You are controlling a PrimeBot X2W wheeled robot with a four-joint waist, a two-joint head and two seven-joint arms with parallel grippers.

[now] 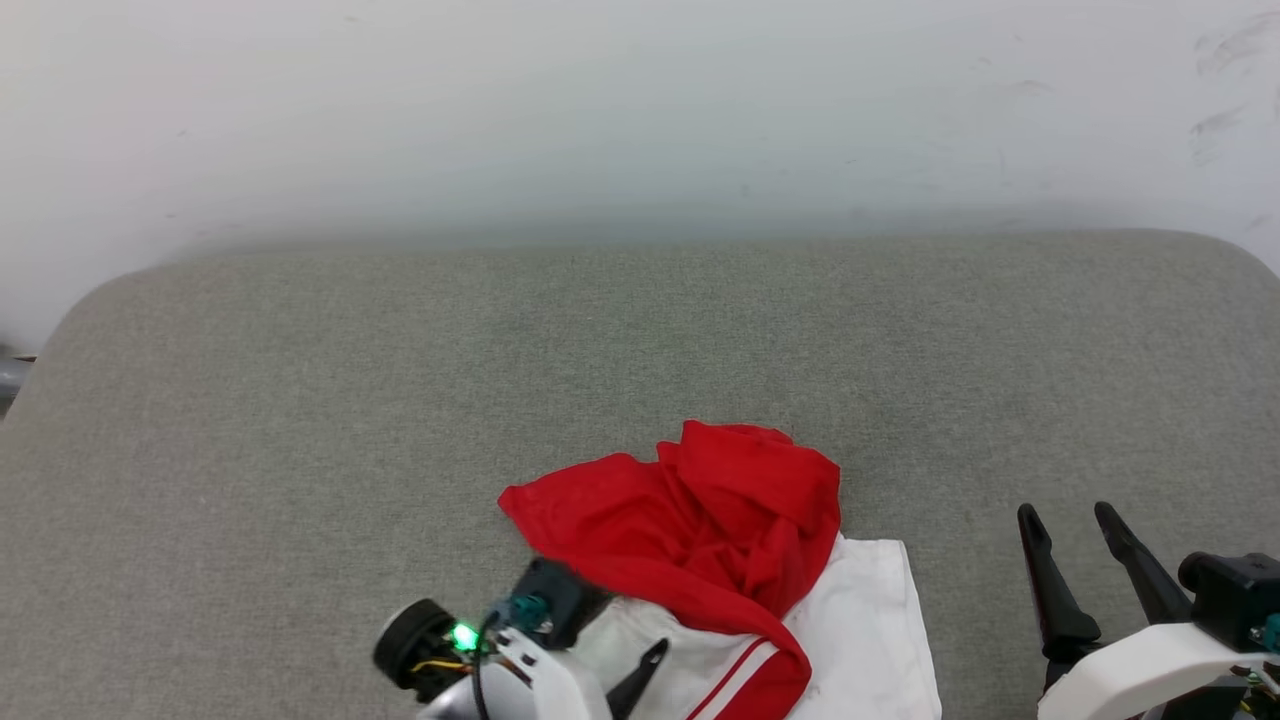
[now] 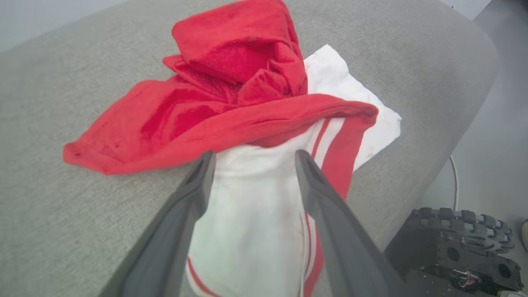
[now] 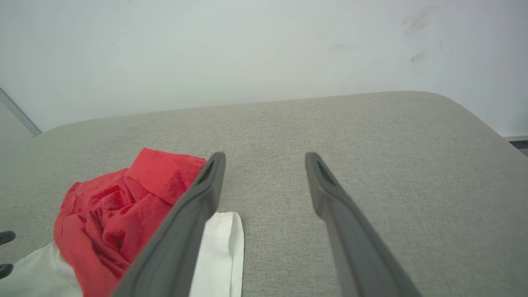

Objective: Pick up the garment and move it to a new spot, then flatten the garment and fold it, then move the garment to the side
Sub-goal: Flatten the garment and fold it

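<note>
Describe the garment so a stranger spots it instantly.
Find the wide grey upholstered surface below the pale wall. At its near edge lies the garment, crumpled. Bright red cloth, white sleeve and striped trim set it apart from the dark left gripper.

The garment is soft, matt cloth, creased. The counter is covered in coarse grey woven fabric. The right claw has fingers of smooth, matt dark plastic.

The left gripper has two long, tapered dark grey fingers, as has the right gripper. Glossy white forearm shells meet black wrist housings; the left wrist carries a green light, a teal connector and thin yellow wiring.
</note>
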